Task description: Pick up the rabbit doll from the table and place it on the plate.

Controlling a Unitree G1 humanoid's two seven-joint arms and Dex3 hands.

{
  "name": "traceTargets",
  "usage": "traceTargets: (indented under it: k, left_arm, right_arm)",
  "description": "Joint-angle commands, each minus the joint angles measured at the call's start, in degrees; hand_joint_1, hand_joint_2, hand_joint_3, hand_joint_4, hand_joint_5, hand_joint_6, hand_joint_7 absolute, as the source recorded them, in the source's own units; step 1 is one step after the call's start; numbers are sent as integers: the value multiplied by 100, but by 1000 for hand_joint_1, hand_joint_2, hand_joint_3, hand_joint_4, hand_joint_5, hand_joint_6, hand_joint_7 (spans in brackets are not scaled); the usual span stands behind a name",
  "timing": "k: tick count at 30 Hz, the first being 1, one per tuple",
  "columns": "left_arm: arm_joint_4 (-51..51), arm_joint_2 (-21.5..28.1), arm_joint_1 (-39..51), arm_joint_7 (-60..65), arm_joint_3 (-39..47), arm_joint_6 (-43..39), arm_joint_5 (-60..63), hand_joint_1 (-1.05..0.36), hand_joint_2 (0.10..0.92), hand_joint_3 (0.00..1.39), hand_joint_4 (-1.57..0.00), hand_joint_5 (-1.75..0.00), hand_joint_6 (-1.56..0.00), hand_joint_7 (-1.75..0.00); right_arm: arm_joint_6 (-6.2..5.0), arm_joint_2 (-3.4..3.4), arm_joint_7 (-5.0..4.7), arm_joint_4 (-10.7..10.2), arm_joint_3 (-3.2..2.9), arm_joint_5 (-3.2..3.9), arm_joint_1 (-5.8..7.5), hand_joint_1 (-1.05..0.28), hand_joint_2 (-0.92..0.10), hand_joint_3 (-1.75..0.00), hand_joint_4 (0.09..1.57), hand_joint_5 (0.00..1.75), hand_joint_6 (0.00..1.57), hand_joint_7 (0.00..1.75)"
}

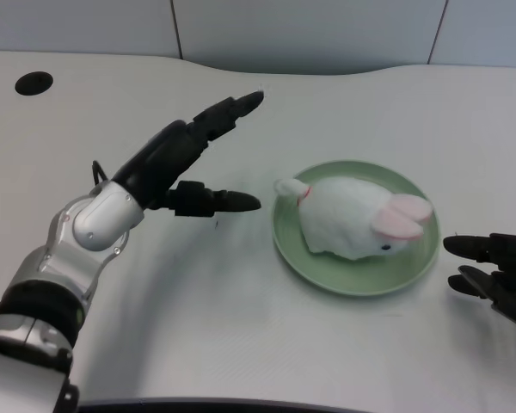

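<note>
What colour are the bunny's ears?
Pink. The rabbit doll is white with pink ears, seen in the head view, lying on the green plate.

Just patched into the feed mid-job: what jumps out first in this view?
The white rabbit doll with pink ears lies on the green plate, right of centre on the white table. The left hand hangs open just left of the plate, holding nothing, its fingers stretched out and apart. A dark round hole sits at the table's far left.
</note>
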Motion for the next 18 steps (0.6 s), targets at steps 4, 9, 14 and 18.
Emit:
traceTargets:
  k: [4, 9, 14, 18]
  left_arm:
    - [-992, 329, 1199, -205, 695, 383, -760, -635, 921, 111, -406, -227, -294, -75]
    - [-2154, 319, 2111, -263, 1106, 1270, -1240, -515, 921, 268, -537, -962, -607, -68]
    - [-3108, 233, 2840, -440, 1263, 2402, -1690, -457, 921, 369, -532, -1538, -806, -187]
    - [-3436, 265, 3476, -734, 1248, 2799, -1843, -462, 921, 480, -577, -1726, -559, -1267]
  right_arm:
    - [69, -93, -35, -34, -63, -26, 39, -397, -921, -171, 1051, 1, 926, 6]
    - [103, -87, -100, -84, -59, -107, 52, -404, -921, -175, 1051, 3, 920, 4]
    - [35, -95, -38, 15, -106, -34, 24, -399, -921, -184, 1053, 4, 927, 6]
    - [-36, -122, 8, 190, -145, -15, -42, -400, -921, -182, 1055, 5, 939, 10]
